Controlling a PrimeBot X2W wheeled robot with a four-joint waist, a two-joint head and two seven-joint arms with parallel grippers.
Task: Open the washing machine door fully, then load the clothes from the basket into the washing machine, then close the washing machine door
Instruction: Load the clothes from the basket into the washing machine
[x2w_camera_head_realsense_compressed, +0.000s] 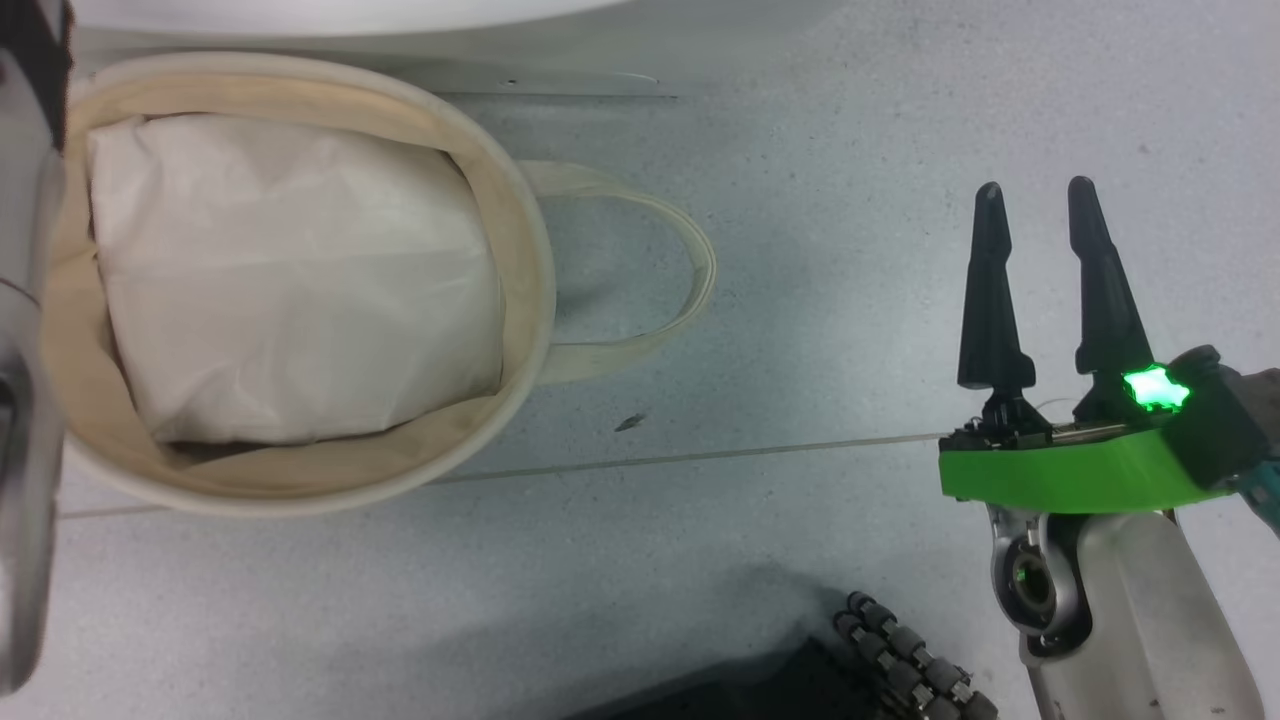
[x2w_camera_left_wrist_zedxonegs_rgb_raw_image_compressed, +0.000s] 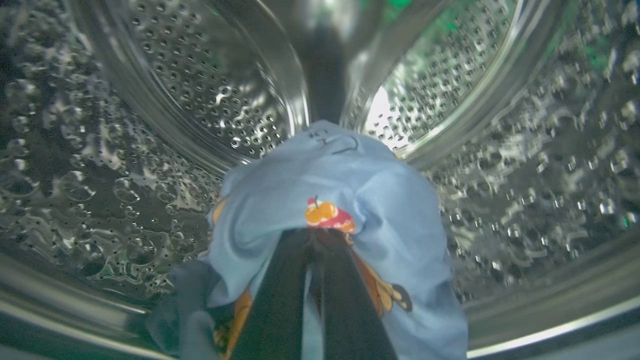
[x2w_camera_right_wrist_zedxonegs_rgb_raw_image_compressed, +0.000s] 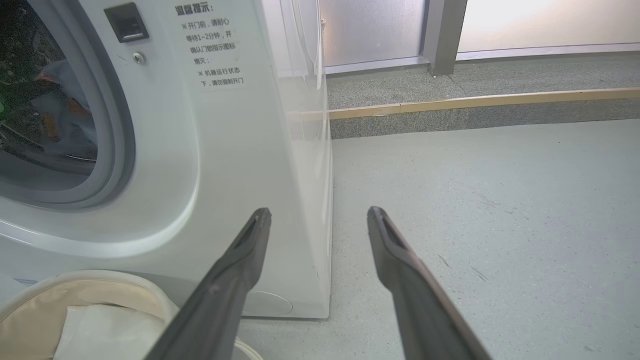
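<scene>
Left gripper (x2w_camera_left_wrist_zedxonegs_rgb_raw_image_compressed: 315, 235) clamps the clothes (x2w_camera_left_wrist_zedxonegs_rgb_raw_image_compressed: 360, 185) inside the drum (x2w_camera_left_wrist_zedxonegs_rgb_raw_image_compressed: 200, 75), right gripper (x2w_camera_head_realsense_compressed: 1035, 190) gapes empty; fabric could cling and drag out on withdrawal.

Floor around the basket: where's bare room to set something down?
Bare floor lies between the basket and the right gripper, and beside the washing machine. Crowded: the basket is stuffed with padding; the left gripper holds clothes in the drum.

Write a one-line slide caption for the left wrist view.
Left hand, shut on a light blue cartoon-print garment, holds it inside the perforated steel drum.
</scene>
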